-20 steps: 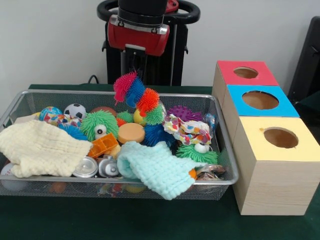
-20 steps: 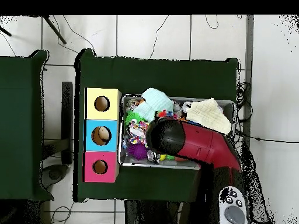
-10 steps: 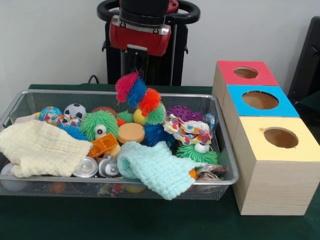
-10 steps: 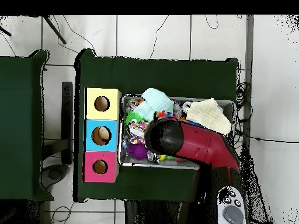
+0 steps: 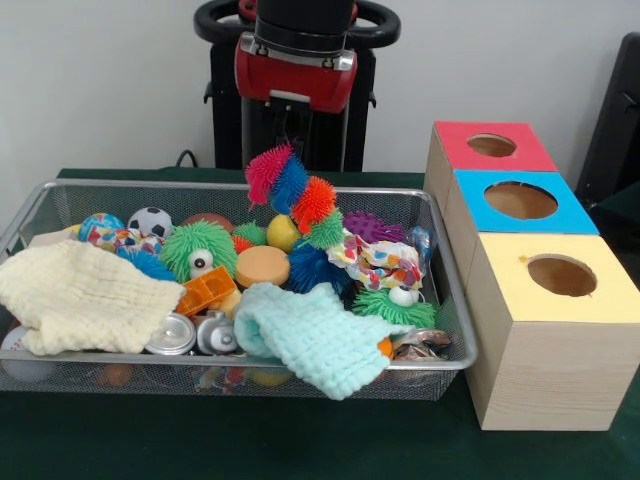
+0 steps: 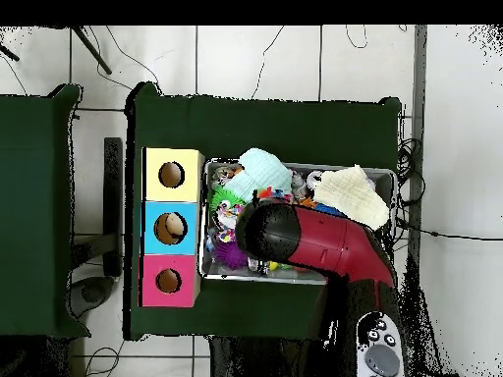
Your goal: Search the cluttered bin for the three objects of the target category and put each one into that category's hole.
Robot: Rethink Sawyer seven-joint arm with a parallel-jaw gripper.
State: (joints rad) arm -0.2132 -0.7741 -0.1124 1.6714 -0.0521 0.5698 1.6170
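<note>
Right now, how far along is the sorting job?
Done: something already lies in the blue-topped wooden box. In hand: the multicoloured spiky caterpillar toy hangs raised over the wire mesh bin beneath the red arm. Left: carrying it to a hole and digging out whatever targets remain.

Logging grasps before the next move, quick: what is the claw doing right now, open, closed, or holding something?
Claw: closed on the spiky multicoloured caterpillar toy, which hangs lifted over the wire bin.
</note>
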